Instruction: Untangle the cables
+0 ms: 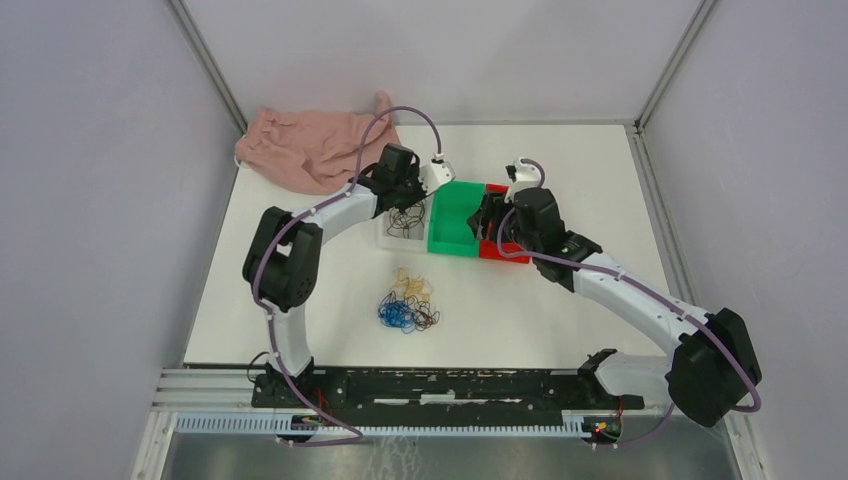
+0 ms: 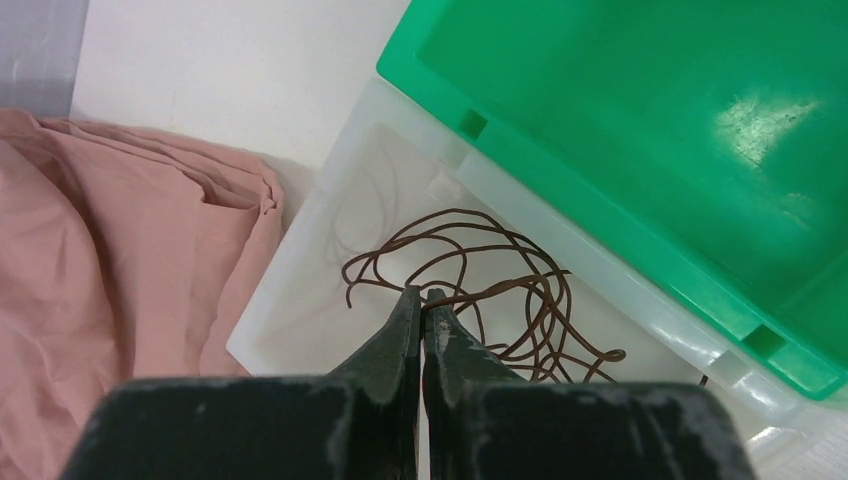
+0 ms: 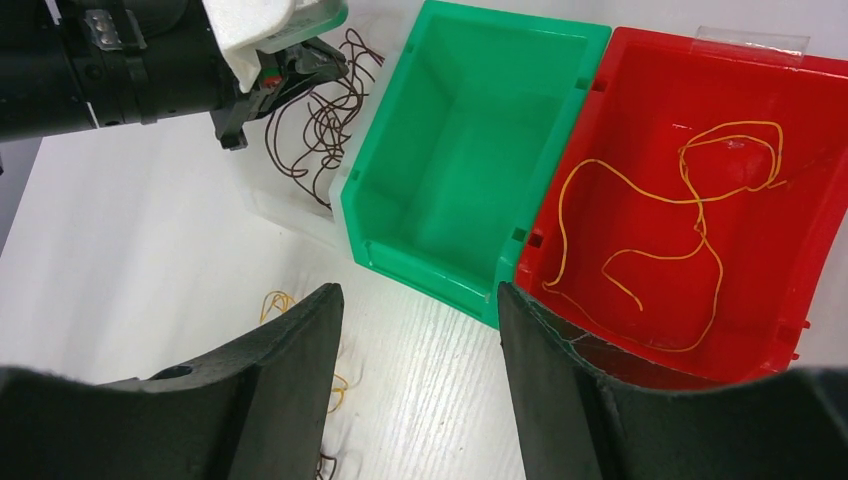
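Cables, three lots:
- Dark brown strand (image 3: 322, 120) lies looped inside the clear bin (image 2: 290, 300).
- One yellow-orange strand (image 3: 697, 225) lies in loose curves on the floor of the red bin (image 3: 780, 250).
- A mixed tangle (image 1: 408, 312) of blue, dark brown and yellow-orange loops lies on the white table (image 1: 560, 310), near of the bins and between the two arms.

Bins stand in a row, sides touching: clear on the left, green bin (image 3: 470, 130) in the middle, red on the right.

Left gripper (image 2: 424, 297): jaws pressed together, tips over the clear bin right at the brown loops. Whether a strand is pinched between them cannot be told.

Right gripper (image 3: 420, 295): jaws spread wide with nothing between them. It hangs above the green and red bins.

Pink cloth (image 1: 305, 150) lies crumpled at the far left corner of the table, just beside the clear bin.
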Robot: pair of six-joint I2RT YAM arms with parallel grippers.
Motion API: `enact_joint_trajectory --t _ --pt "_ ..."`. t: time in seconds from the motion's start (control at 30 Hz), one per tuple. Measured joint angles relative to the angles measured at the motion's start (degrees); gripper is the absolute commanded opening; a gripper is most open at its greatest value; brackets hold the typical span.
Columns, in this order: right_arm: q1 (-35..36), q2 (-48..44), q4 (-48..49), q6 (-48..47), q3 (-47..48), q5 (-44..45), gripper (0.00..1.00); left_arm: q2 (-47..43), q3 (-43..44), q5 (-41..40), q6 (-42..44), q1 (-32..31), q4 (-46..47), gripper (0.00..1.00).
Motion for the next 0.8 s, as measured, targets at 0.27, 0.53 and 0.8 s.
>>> enact_joint_trajectory --t 0.27,0.53,0.8 --pt "-0.2 -0.2 0.0 0.1 0.0 0.0 0.65 1.9 4.1 -0.6 -1.1 0.4 -5.0 0.53" --pt "-0.3 -0.3 -0.5 0.1 0.0 -0.3 0.65 1.8 18.4 3.8 -1.0 4.3 -17.3 0.83" --pt "-0.3 -2.5 -1.1 0.3 -0.3 -2.8 0.65 -0.1 19.5 10.1 -0.4 6.1 -27.5 0.93"
